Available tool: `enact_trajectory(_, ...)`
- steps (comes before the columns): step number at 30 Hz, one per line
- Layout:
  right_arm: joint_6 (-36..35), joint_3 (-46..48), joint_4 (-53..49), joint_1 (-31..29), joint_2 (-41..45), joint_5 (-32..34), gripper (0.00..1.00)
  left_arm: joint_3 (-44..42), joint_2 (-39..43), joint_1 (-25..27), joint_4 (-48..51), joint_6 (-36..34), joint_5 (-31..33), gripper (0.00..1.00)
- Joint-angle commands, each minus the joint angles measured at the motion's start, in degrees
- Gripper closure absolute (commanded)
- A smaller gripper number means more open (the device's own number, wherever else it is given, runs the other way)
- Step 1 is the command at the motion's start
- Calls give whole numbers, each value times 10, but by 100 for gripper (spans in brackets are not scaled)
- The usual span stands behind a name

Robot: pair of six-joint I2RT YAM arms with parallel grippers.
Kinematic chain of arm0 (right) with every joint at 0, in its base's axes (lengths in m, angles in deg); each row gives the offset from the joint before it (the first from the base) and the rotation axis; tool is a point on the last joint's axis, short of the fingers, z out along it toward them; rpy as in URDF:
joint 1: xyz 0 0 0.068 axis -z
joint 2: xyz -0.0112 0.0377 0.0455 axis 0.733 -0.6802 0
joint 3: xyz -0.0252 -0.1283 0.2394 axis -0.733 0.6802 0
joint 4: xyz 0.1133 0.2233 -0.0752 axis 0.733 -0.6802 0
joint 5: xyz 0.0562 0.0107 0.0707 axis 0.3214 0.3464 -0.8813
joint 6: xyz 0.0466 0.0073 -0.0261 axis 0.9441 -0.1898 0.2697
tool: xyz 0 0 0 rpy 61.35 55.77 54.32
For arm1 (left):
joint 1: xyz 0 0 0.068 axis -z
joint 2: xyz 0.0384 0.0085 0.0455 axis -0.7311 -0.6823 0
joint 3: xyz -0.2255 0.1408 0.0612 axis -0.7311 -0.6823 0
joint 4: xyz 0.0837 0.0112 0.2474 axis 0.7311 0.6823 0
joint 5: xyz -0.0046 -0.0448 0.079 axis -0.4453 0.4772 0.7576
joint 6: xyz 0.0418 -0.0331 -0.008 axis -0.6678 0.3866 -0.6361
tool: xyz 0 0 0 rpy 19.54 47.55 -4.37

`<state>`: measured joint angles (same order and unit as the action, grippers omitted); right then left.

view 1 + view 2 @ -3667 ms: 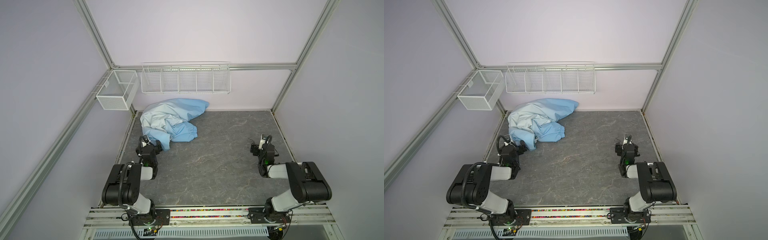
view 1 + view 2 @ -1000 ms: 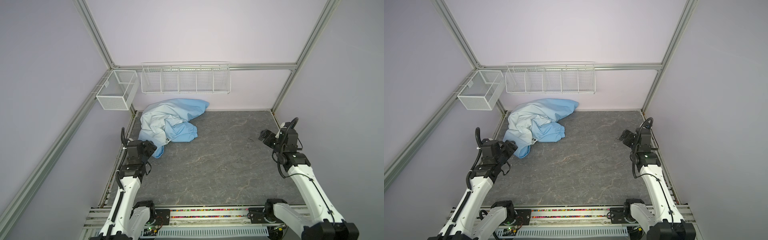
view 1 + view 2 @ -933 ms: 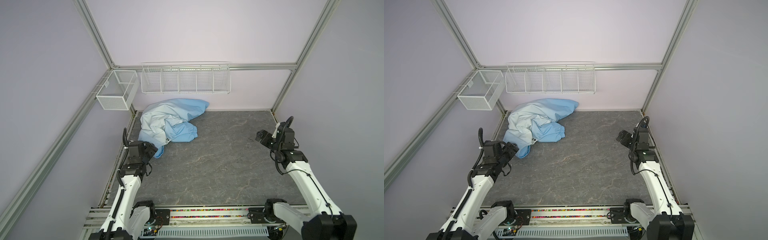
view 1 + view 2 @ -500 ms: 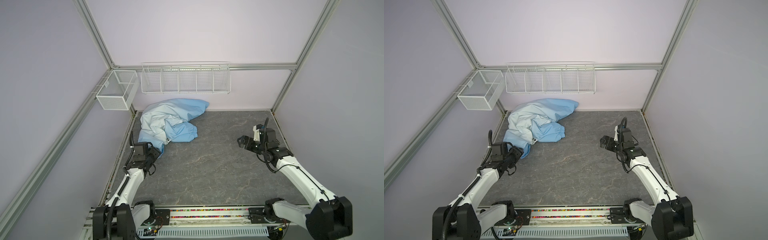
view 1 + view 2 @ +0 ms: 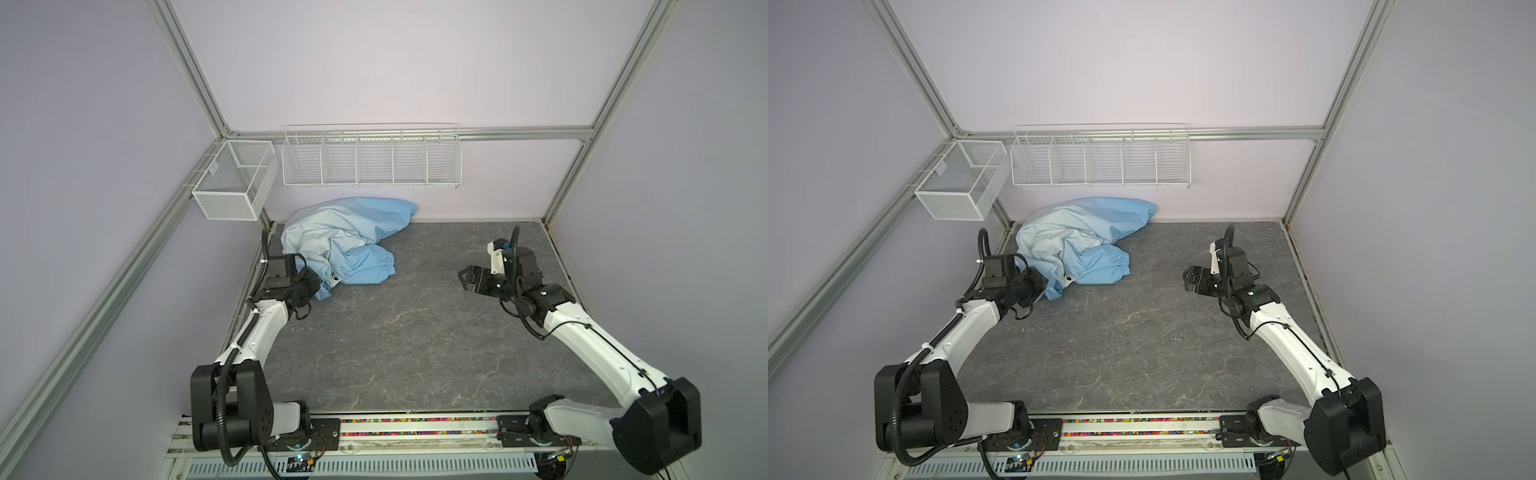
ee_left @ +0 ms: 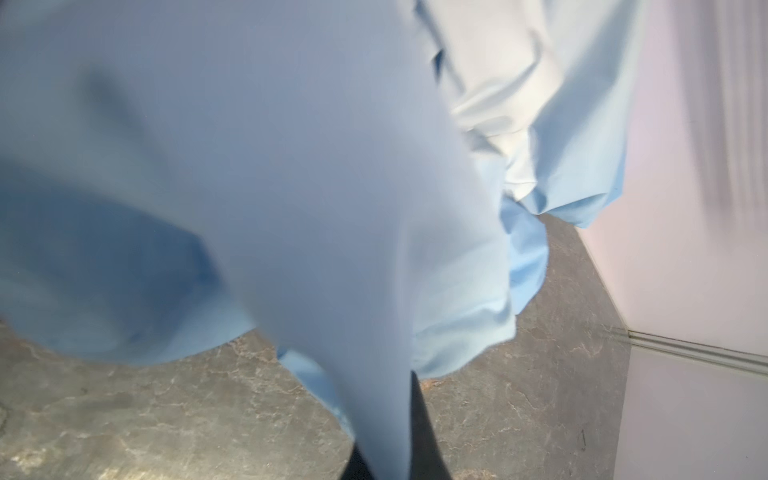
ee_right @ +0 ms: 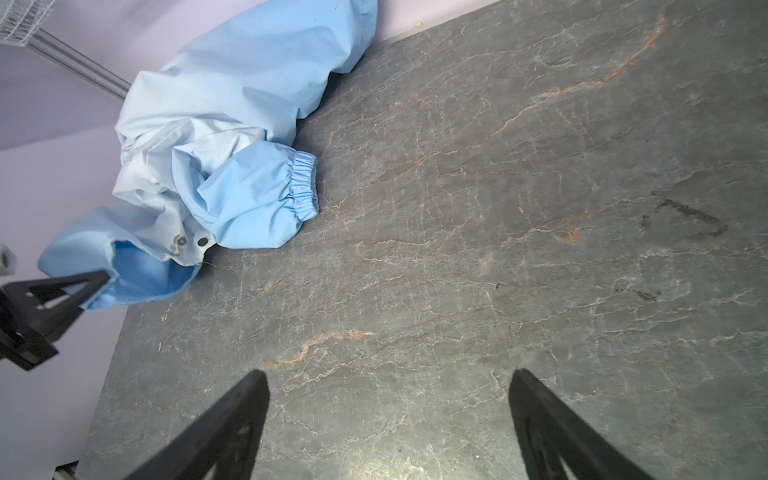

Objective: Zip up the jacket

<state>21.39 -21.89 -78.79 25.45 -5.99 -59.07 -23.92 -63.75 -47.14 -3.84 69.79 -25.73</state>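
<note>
Crumpled light-blue fabric jacket [image 5: 349,232], 11 o'clock: left gripper [image 5: 314,286] clamped on hem, right gripper [image 5: 464,279] agape; thin pinch may slip when pulled.

Dark grey marbled tabletop [image 5: 395,332] held the crumpled jacket [image 5: 345,237], its near edge touching the left claw [image 5: 318,286], well apart from the right claw [image 5: 464,277].

You have nothing to read here: no lettering, label, brand, number or sign shows legibly on any surface.
</note>
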Motion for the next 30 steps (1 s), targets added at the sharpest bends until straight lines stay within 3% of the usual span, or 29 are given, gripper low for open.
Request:
enact_trajectory(1,-8,-21,18,-20,-11,2,5,97,5,26,103,-77,20,100)
enact_trajectory(12,-40,-83,118,-123,-62,-10,5,396,-51,166,278,-217,75,100)
enact_trajectory(16,-118,-90,207,-189,-86,-14,4,517,-97,223,340,-256,97,100)
enact_trajectory(20,-195,-137,225,-240,-148,-4,4,620,-130,258,391,-278,112,100)
enact_trajectory(23,-217,-180,227,-252,-203,4,5,661,-131,263,409,-281,111,100)
enact_trajectory(30,-232,-241,264,-252,-284,3,4,636,-55,263,390,-294,120,100)
